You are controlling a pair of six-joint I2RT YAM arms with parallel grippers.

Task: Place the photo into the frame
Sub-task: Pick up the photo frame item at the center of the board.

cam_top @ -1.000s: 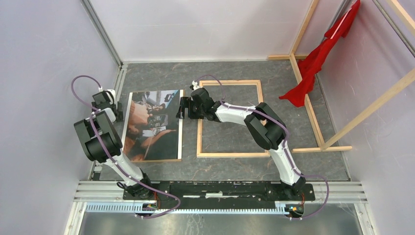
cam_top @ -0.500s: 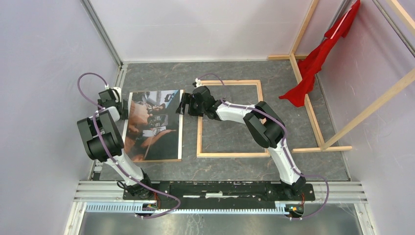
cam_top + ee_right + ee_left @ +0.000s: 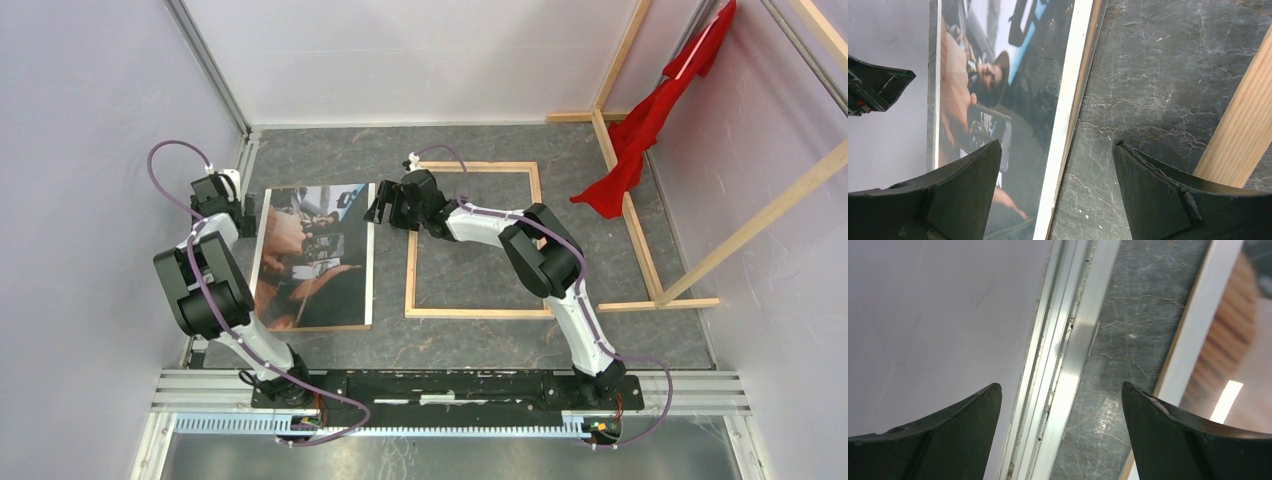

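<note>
The photo (image 3: 312,255) lies face up on the left of the table, with a white margin and a thin tan edge under it. It also shows in the right wrist view (image 3: 998,75) and its left margin in the left wrist view (image 3: 1198,325). The frame (image 3: 480,314) lies to its right, bare wood up, and the table shows through it. Its left border shows in the right wrist view (image 3: 1243,130). My left gripper (image 3: 247,212) (image 3: 1060,385) is open and empty beside the photo's left edge. My right gripper (image 3: 376,208) (image 3: 1057,142) is open, straddling the photo's right edge near its far corner.
An aluminium rail (image 3: 1068,355) runs along the left wall (image 3: 90,200), close to the left gripper. Bare wooden beams (image 3: 632,215) stand at the right with a red cloth (image 3: 650,110) hanging on them. A narrow strip of table separates photo and frame.
My right gripper has moved a little toward the far end of the photo's right edge. My left gripper swung toward the photo, then back toward the wall. The photo has not moved.
</note>
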